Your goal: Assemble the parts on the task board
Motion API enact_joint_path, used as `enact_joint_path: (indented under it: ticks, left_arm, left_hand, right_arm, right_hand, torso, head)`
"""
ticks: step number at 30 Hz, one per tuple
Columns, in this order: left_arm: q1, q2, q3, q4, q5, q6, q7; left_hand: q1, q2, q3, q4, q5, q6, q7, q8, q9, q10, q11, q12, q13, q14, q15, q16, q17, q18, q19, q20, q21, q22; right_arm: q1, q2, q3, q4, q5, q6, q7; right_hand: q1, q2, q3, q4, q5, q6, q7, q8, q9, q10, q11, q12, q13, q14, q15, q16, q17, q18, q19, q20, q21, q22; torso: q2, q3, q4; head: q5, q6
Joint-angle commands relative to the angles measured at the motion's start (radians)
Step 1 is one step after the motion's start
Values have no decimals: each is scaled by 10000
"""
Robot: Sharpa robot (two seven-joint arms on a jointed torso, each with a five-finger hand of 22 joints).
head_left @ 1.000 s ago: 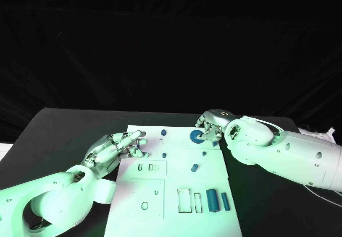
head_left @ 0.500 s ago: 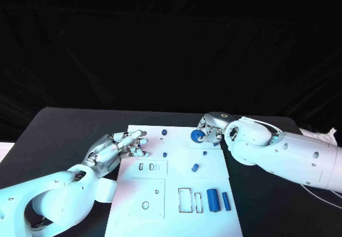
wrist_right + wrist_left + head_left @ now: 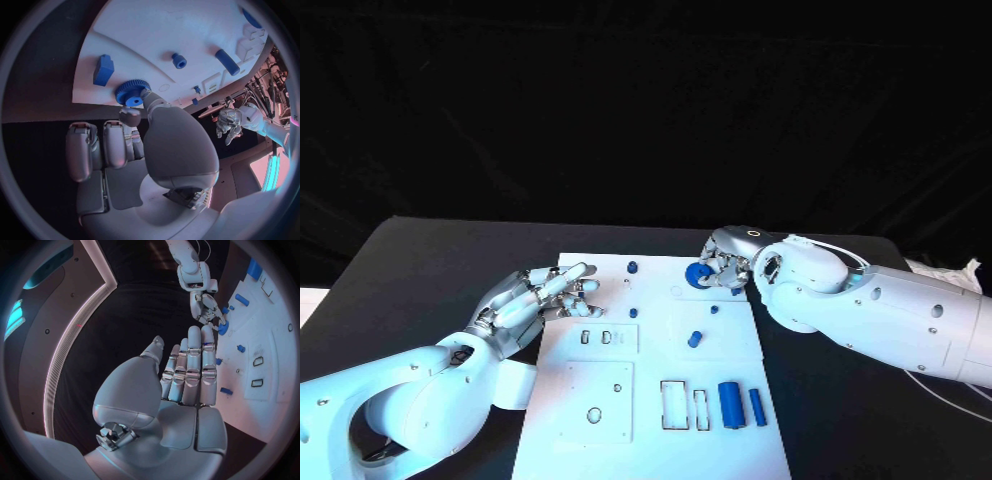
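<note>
We see the white task board (image 3: 651, 385) lying in the lower middle of the head view. At its upper right edge the right hand (image 3: 723, 262) pinches a blue gear (image 3: 698, 275) between thumb and fingertips; in the right wrist view the gear (image 3: 132, 92) sits at the fingertips, just over the board's edge, beside a blue block (image 3: 103, 69). The left hand (image 3: 535, 300), left of centre in the head view, hovers over the board's upper left corner with fingers extended, close together and holding nothing. Toward the lower right of the board, a blue cylinder (image 3: 730, 404) and a slimmer blue bar (image 3: 757, 408) lie side by side, beside two rectangular slots.
</note>
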Motion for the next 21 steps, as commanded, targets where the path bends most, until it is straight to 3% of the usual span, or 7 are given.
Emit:
enact_joint_path:
  ticks: [1, 7, 15, 18, 21]
  left_arm:
    - [12, 20, 6, 7, 17, 211, 33]
    - [12, 16, 6, 3, 17, 206, 15]
    - [12, 17, 6, -1, 17, 207, 6]
    - [12, 19, 6, -3, 17, 207, 5]
    - [12, 25, 6, -10, 17, 215, 3]
  left_hand:
    - [-15, 69, 4, -46, 32, -39, 18, -55, -5, -67, 19, -18, 16, -47, 11, 20, 10, 75, -73, -18, -52, 7]
    - [-6, 74, 10, -57, 32, -48, 22, -63, -4, -78, 23, -26, 19, -61, 14, 23, 23, 77, -82, -14, -55, 8]
    - [1, 76, 13, -62, 32, -50, 23, -65, -4, -80, 24, -27, 20, -64, 14, 23, 26, 77, -84, -13, -56, 8]
    - [11, 80, 19, -70, 33, -52, 23, -67, -4, -83, 23, -30, 21, -69, 14, 24, 30, 78, -87, -12, -56, 8]
    - [11, 80, 19, -70, 33, -52, 23, -67, -4, -83, 23, -30, 21, -69, 14, 24, 30, 78, -87, -12, -56, 8]
  right_arm:
    - [-26, 37, -22, -90, 125, 456, 14]
    - [-25, 80, -26, -204, 289, 905, -30]
    - [-24, 146, -38, -237, 129, 994, -111]
    - [-24, 158, -43, -190, -78, 669, -134]
    - [-24, 168, -45, -75, -564, -143, -117]
  right_hand:
    - [25, 108, -29, 74, 54, 77, 5, 33, 14, 74, 15, 81, 73, 483, 4, 55, 23, -113, 81, -22, 21, 250]
    - [-54, 78, -93, 135, 62, 68, 5, 8, 11, 73, 20, 174, 189, 487, 7, 81, 66, -116, 86, -23, 30, 269]
    - [10, 183, -52, 130, 163, 187, -19, 47, 38, 142, 0, 451, 468, 492, -6, 115, 123, -117, 87, -29, 38, 285]
    - [125, 311, 54, 75, 383, 340, -50, 94, 74, 189, -25, 641, 670, 492, -33, 132, 153, -121, 97, -48, 50, 313]
    - [215, 436, 164, 30, 423, 405, -66, 104, 89, 221, -50, 745, 780, 493, -45, 140, 168, -126, 109, -61, 60, 337]
  torso:
    - [6, -2, 11]
    - [3, -2, 9]
    - [3, 0, 2]
    - [0, -1, 2]
    - [2, 3, 2]
  head:
    - [-2, -15]
    - [9, -36]
    - [12, -63]
    - [10, -62]
    - [13, -53]
